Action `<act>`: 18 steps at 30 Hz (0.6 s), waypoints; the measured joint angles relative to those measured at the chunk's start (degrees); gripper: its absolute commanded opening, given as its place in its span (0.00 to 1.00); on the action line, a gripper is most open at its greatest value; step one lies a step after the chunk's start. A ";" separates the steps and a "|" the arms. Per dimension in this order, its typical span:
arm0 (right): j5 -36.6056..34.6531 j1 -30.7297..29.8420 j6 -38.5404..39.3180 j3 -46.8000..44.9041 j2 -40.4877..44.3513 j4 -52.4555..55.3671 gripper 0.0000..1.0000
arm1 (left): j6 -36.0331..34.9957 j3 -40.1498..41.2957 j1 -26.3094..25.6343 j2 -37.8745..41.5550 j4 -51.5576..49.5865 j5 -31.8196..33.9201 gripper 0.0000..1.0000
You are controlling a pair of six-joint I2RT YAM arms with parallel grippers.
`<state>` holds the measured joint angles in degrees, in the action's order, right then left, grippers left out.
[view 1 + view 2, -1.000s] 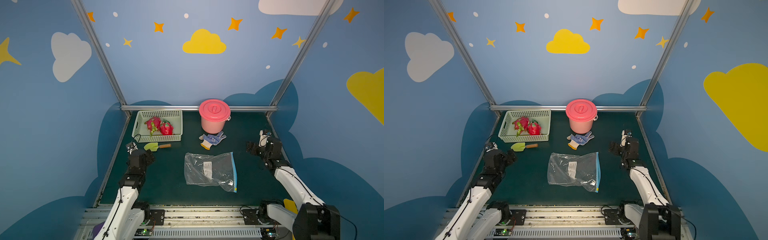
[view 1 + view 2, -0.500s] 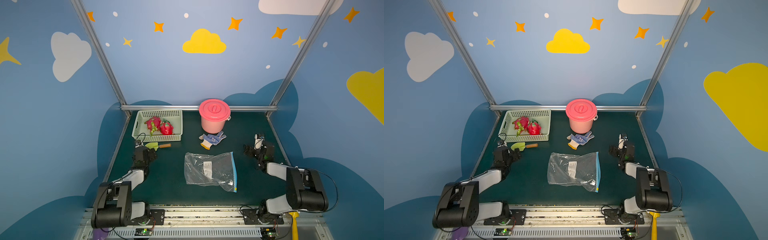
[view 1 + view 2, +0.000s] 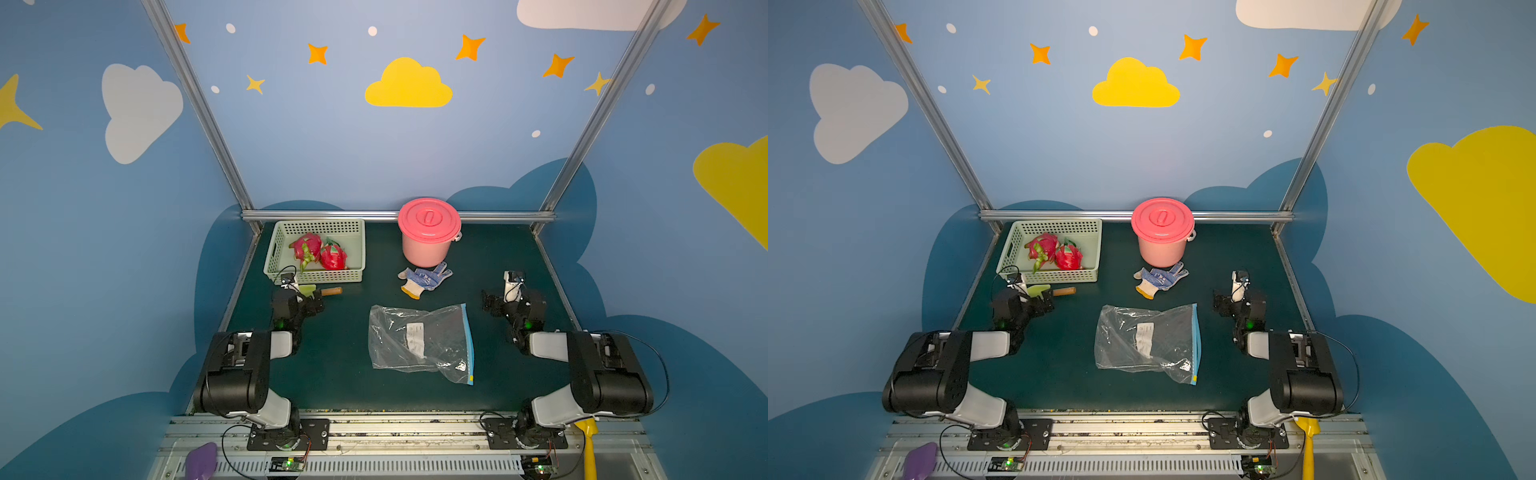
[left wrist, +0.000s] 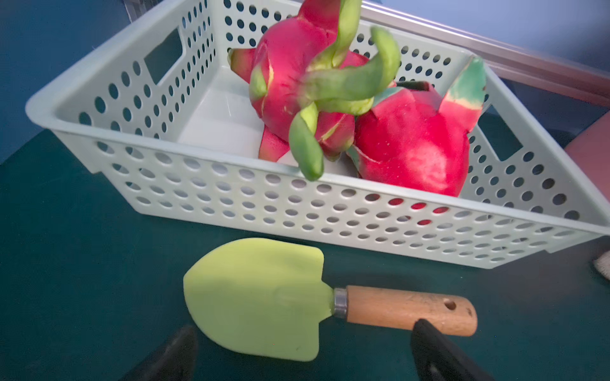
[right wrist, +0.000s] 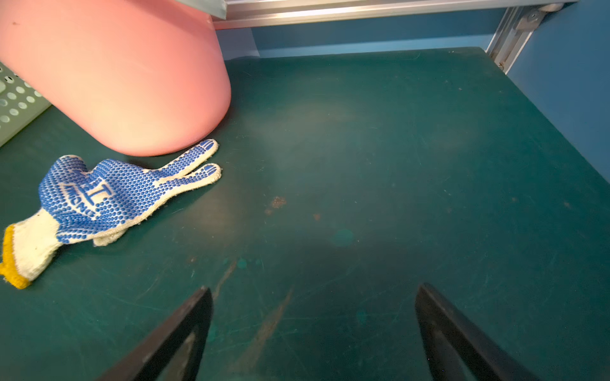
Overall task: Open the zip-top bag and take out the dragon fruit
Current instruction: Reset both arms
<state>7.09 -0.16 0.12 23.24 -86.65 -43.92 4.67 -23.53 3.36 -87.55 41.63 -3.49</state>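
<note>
The zip-top bag [image 3: 419, 340] [image 3: 1146, 340] lies flat and crinkled mid-table, its light-blue zip strip [image 3: 467, 336] along its right side. No fruit shows inside it. Two pink dragon fruit [image 3: 307, 247] [image 3: 1068, 257] rest in the pale green basket [image 3: 316, 276]; the left wrist view shows them close up [image 4: 297, 82]. My left gripper [image 3: 311, 302] [image 4: 303, 334] sits low in front of that basket, open, over a green trowel. My right gripper [image 3: 492, 303] [image 5: 315, 292] is open above bare mat, to the right of the bag.
A pink lidded bucket [image 3: 429, 230] stands at the back centre, with a blue-dotted glove [image 3: 424, 280] [image 5: 109, 194] in front of it. The green trowel [image 4: 257, 297] with a wooden handle lies beside the basket [image 4: 231, 198]. Both arms are folded low near the front rail.
Both arms have folded down and back toward the front rail, bringing the grippers low over the mat. The left gripper has opened a little wider. The bag has not moved.
</note>
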 measured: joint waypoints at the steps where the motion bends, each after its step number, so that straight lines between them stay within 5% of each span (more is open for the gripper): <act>1: -0.04 -0.04 0.11 0.00 0.00 0.00 0.93 | 0.00 0.00 0.02 0.00 0.02 -0.04 1.00; 18: -0.50 -0.09 0.26 0.00 0.20 0.04 0.93 | -0.20 -0.37 -0.04 -0.02 0.13 -0.13 1.00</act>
<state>6.59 -0.25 0.38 23.24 -86.46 -43.88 4.47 -23.90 3.31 -87.57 41.76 -3.62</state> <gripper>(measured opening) 0.933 0.997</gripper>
